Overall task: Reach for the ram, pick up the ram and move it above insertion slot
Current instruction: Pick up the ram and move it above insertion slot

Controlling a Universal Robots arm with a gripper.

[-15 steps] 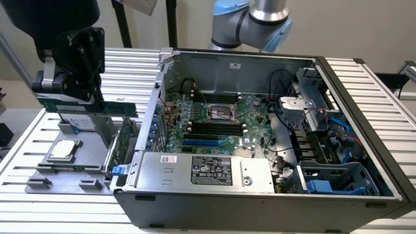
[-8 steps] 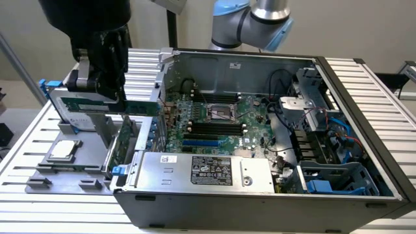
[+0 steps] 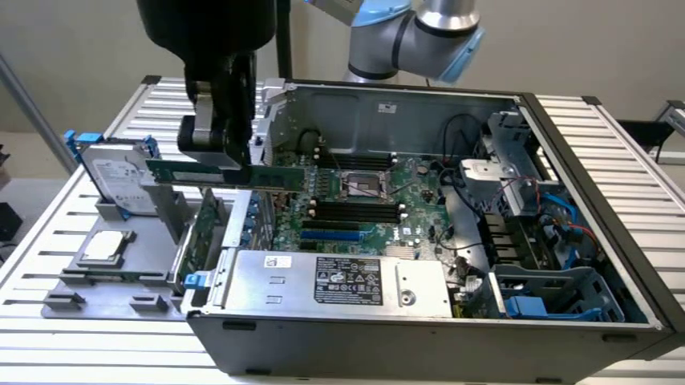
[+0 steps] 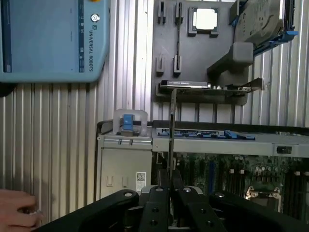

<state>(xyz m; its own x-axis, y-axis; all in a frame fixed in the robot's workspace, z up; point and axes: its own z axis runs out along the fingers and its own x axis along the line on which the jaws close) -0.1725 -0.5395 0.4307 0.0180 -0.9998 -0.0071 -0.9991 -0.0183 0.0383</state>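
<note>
Fingers of the gripper (image 3: 227,164) pinch the ram (image 3: 223,174) (green stick) in the air beside the computer case (image 3: 428,337), so carrying it over the slots (image 3: 348,212) seems underway.

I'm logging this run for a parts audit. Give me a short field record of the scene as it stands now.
held item: ram, level, lifted off the holder
gripper: shut on the ram
ram position: over the case's edge at the exterior view's left, beside the motherboard
gray fixture tray: holds a hard drive and a CPU chip
computer case: open
person: a hand in the wrist view
</note>
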